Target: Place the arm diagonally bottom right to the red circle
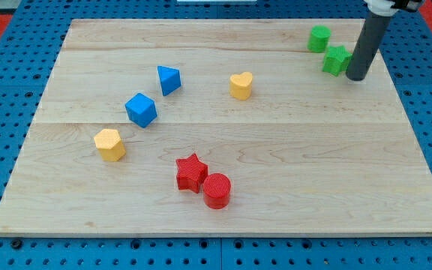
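Observation:
The red circle [217, 190] lies low on the wooden board, a little left of the view's middle, touching the red star [191, 172] on its upper left. My tip [356, 77] is at the view's upper right, far from the red circle. It stands right beside the green star [337, 60], on that block's right side. A green round block [319, 38] sits just up and left of the green star.
A yellow heart [241, 85] lies near the board's upper middle. A blue triangle [169, 79] and a blue cube [141, 109] lie to the left. A yellow hexagon [110, 145] is lower left. The board's edges meet a blue pegboard [6, 45].

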{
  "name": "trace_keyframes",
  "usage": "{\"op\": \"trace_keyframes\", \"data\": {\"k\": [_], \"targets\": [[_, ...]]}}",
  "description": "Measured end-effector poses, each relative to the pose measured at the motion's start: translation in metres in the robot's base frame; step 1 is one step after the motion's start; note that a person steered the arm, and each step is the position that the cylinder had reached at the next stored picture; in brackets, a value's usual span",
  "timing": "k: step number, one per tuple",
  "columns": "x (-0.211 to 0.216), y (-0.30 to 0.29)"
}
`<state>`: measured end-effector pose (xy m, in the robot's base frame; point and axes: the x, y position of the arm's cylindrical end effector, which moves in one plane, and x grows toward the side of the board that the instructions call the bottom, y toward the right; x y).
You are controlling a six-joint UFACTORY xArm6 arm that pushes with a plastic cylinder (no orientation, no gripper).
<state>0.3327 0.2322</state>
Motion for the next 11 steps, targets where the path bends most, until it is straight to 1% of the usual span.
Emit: {"op": "trace_keyframes", "data": {"k": [1,2,4,5,6,7,9,10,11], "targets": [[-0.043,-0.023],[-0.041,-0.027],[-0.027,-0.013],[0.020,-0.019],[0.115,-0.061],[0.149,-0.092],[0.149,-0.091],[0.188,-0.099],[0.256,-0.105]]}}
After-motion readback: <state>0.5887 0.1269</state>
